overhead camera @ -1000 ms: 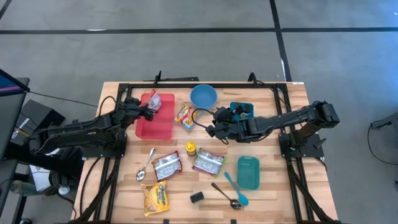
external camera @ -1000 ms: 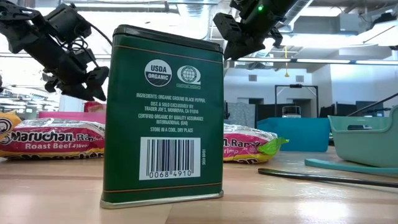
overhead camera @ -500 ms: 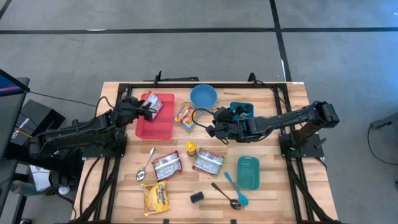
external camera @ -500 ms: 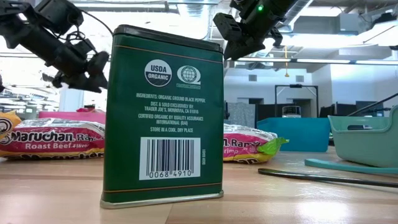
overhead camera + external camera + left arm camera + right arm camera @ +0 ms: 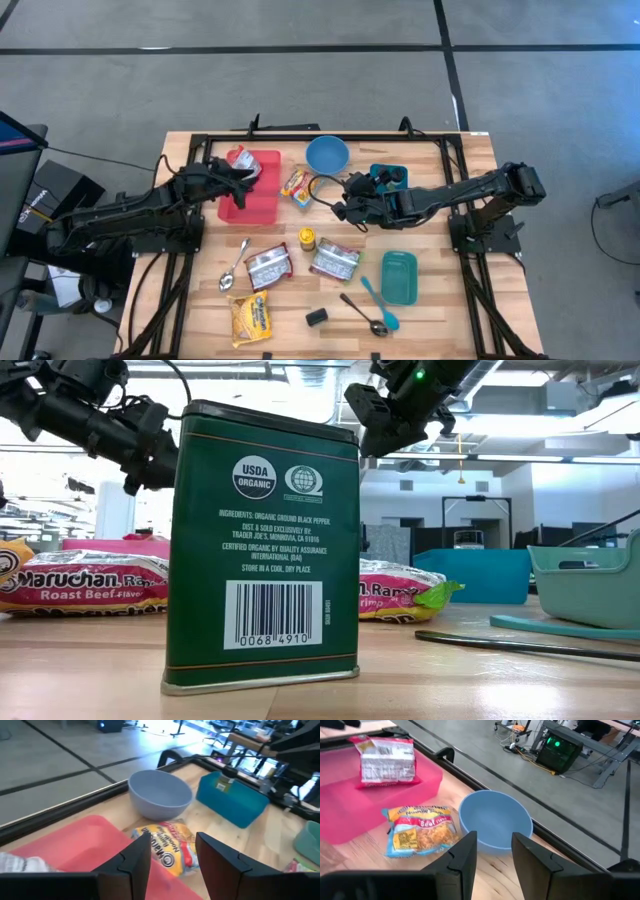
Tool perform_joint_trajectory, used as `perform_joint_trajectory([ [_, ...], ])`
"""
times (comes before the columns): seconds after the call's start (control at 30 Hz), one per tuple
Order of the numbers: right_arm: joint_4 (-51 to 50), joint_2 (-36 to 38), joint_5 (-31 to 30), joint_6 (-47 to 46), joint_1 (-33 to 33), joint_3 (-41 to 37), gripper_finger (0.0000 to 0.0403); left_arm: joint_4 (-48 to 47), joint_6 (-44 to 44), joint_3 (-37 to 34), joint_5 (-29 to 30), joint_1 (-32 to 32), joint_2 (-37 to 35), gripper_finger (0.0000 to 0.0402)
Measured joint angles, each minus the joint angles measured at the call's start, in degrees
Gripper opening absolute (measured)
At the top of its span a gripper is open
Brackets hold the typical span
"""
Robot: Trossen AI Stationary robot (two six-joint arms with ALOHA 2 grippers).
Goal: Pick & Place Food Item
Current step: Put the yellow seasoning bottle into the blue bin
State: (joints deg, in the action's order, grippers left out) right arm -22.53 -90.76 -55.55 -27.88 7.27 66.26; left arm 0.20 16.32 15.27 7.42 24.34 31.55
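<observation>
While the left pincer hovers part-open, empty, over the red tray, a noodle packet lies beside it.

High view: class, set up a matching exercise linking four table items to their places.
Things:
1. silver ramen packet
2. blue bowl
3. black pepper tin
4. metal spoon

Places:
A. near the table's front edge
B. in the pink tray
C. left of the two ramen packets
D. at the table's back edge

Pairs: 1-B, 2-D, 3-A, 4-C

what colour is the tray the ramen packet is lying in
Pink-red tray, holding a ramen packet; the right wrist view shows it best.
</observation>
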Motion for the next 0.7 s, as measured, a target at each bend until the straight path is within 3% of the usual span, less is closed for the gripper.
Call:
perform_joint_trajectory([
  [0.23, -3.54, 0.00, 0.27, -0.02, 0.02, 0.00, 0.0116, 1.36, -0.01, 0.00, -3.62, 0.00, 0.13, 0.0138],
  [0.37, -5.18, 0.00, 3.58, 0.41, 0.00, 0.00, 0.0116, 1.40, -0.02, 0.00, -5.51, 0.00, 0.13, 0.0134],
  [0.7, -3.05, 0.00, 27.19, 8.90, 0.20, 0.00, 0.0116, 3.43, 0.00, -0.02, -5.82, 0.00, 1.89, 0.0130],
])
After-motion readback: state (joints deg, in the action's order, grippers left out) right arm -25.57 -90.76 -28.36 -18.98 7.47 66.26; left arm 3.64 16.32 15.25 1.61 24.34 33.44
